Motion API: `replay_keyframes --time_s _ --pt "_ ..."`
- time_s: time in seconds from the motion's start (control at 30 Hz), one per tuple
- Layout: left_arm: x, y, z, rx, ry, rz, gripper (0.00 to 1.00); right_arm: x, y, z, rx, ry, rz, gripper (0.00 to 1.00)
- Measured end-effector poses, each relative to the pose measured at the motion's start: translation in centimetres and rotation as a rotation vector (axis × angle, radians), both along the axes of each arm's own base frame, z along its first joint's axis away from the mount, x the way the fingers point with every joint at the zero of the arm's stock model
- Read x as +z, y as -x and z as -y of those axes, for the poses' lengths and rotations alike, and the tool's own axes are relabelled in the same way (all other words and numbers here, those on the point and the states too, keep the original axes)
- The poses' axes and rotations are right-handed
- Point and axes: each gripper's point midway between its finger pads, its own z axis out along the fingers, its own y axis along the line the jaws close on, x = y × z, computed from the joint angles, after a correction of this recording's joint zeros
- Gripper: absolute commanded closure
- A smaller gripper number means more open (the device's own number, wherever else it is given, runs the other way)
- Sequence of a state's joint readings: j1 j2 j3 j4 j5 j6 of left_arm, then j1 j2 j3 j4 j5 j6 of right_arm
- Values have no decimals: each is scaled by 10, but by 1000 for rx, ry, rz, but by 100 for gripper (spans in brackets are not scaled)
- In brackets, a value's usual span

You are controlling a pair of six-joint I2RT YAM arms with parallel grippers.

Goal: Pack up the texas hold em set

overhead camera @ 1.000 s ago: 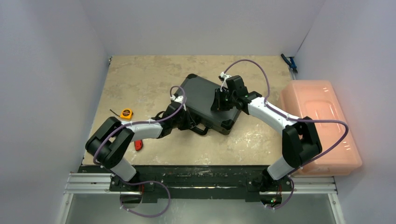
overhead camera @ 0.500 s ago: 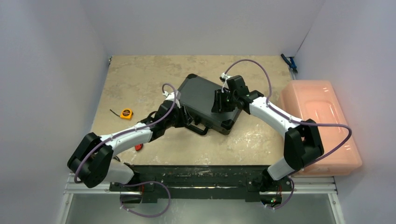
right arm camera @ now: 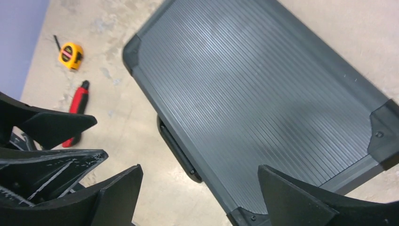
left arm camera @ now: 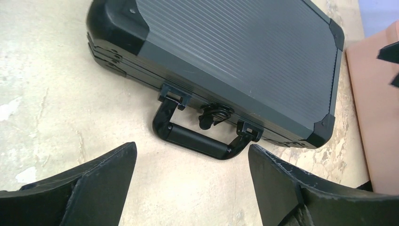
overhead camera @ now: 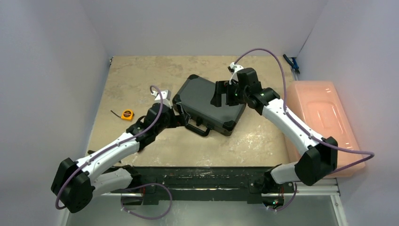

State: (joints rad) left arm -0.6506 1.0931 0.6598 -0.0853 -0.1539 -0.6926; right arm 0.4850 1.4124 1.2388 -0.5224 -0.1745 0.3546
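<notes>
The texas hold em set shows only as its black briefcase (overhead camera: 207, 101), lying shut and flat mid-table, ribbed lid (left arm camera: 244, 52) up. Its handle (left arm camera: 200, 140) lies flat on the table at the near long side, with a small latch above it. Chips, discs and dice are out of view. My left gripper (overhead camera: 181, 114) is open just before the handle, its jaws wide over bare table (left arm camera: 193, 188) and touching nothing. My right gripper (overhead camera: 219, 94) hovers open above the lid's far right part (right arm camera: 200, 197), holding nothing.
A yellow tape measure (overhead camera: 127, 114) lies left of the case, and a red-handled knife (right arm camera: 77, 106) nearer the front. A translucent pink bin (overhead camera: 324, 122) fills the right edge. A blue-handled tool (overhead camera: 291, 62) lies at the far right corner.
Both grippers have opened. The left one has risen, staying near the case's handle side. The right one has lifted slightly off the lid.
</notes>
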Motion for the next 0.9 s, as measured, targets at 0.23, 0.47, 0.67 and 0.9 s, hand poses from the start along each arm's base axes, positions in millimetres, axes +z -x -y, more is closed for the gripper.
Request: replay_keyframes --time_s 0.23,0.47,0.67,0.9 --pt "18 8 -22 31 -51 57 3 47 5 3 0 -60 115 1" --pt "62 15 -49 64 -105 172 3 94 15 14 -26 -116 258 1" --pt "107 25 -79 113 -162 291 3 132 27 33 -89 -163 409 1" --pt "135 40 -117 173 -268 365 3 135 37 55 -178 -182 477 1"
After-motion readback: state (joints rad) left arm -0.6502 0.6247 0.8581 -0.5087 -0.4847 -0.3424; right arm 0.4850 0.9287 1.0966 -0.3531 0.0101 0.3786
